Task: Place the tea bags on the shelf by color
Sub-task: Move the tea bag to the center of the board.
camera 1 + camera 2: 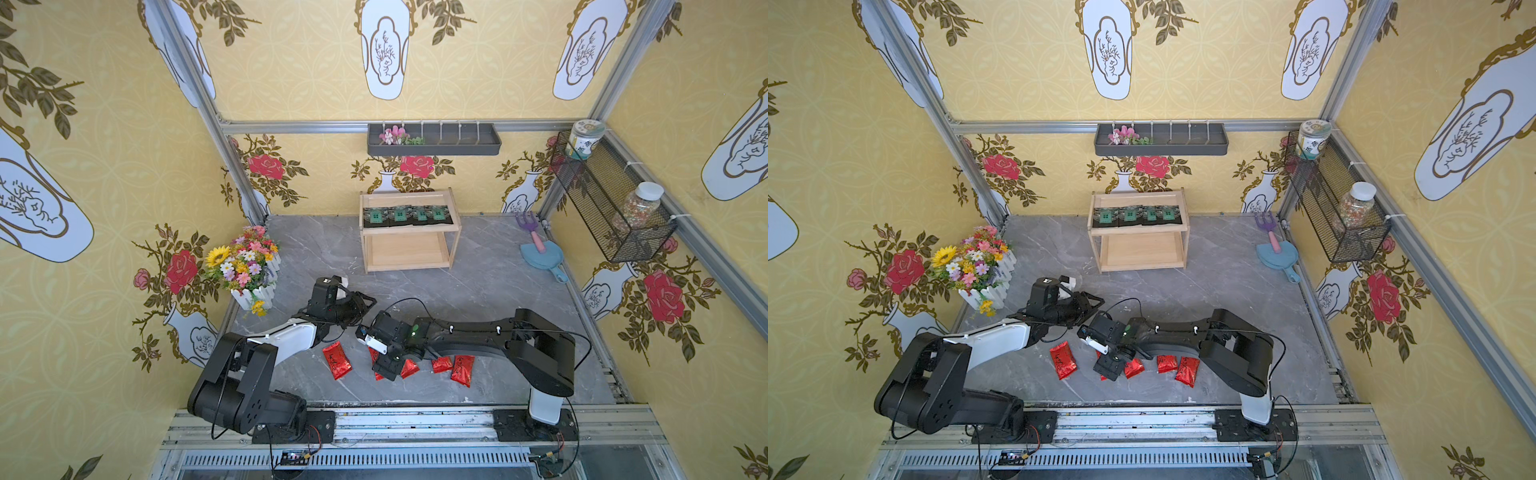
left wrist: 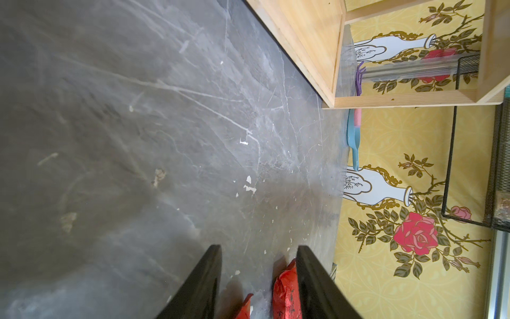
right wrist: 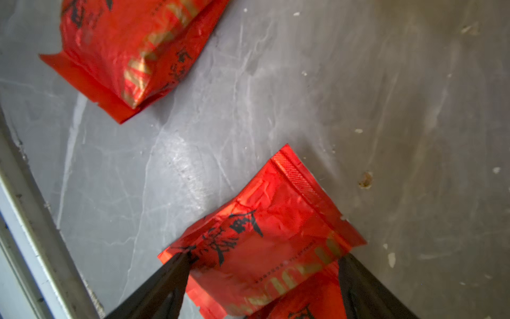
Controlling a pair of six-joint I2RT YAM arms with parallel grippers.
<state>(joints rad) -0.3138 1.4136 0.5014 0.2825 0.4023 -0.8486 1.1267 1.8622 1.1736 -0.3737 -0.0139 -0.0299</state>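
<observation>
Both top views show black sachets (image 1: 405, 215) filling the shelf's (image 1: 411, 230) upper tier, with red packets (image 1: 337, 360) on the tabletop (image 1: 478, 291). Left wrist: our left claw (image 2: 259, 248) is partly spread and empty. Right wrist: our right claw (image 3: 265, 259) is wide, straddling an upper packet (image 3: 276, 221) that seems to overlap another, so we might pinch both.

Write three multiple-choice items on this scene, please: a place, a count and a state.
1. Where do the black sachets lie? A) upper tier of the shelf B) its lower tier C) both tiers
2. How many black sachets are there? A) two B) four C) six
3. The left gripper is: A) open and empty B) shut tight C) shut on a sachet
Key: 1 A, they line the top board; 2 B, four lie side by side; 3 A, its jaws stand apart, gripping nothing.
</observation>
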